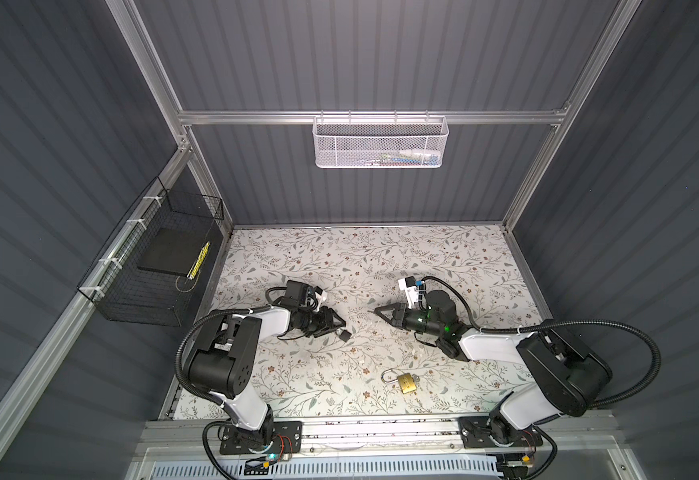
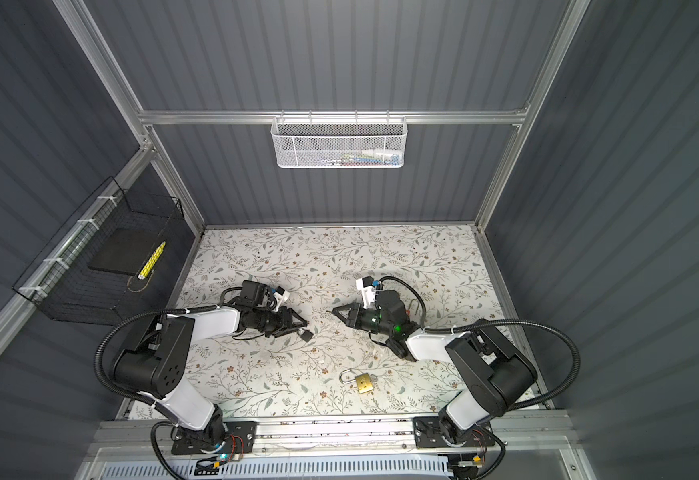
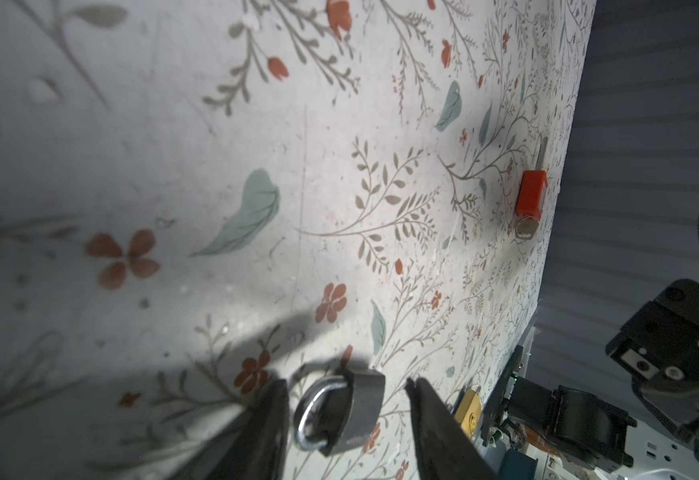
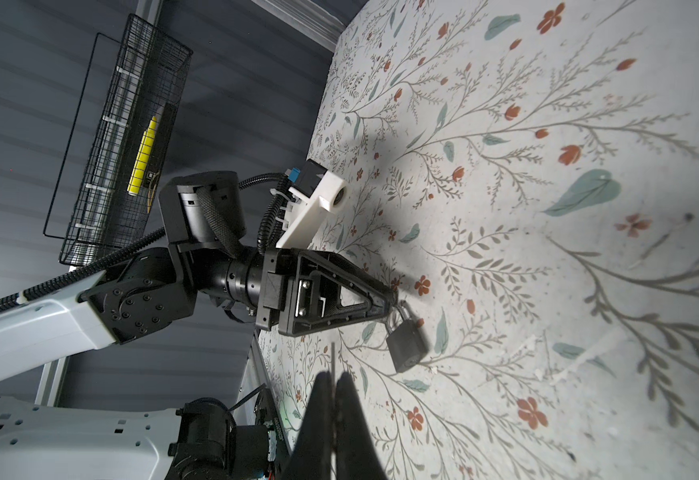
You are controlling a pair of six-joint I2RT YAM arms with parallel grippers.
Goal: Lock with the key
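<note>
Dark padlock [image 3: 356, 407] lying loose between the left gripper's [image 1: 340, 326] half-parted jaws
It's sitting flat on the tabletop [image 1: 339, 257], long axis running across the gap. The right gripper [image 1: 379, 311] is pinching shut on what looks like a thin key [image 4: 333, 353], hovering near it and pointing at it.

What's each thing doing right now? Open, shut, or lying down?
Black lock: lying down, shackle looks shut.
Left gripper: open around it.
Right gripper: shut on a thin piece, maybe a key.
Gold lock: lying down, shackle unclear.
Red lock: lying loose.
</note>
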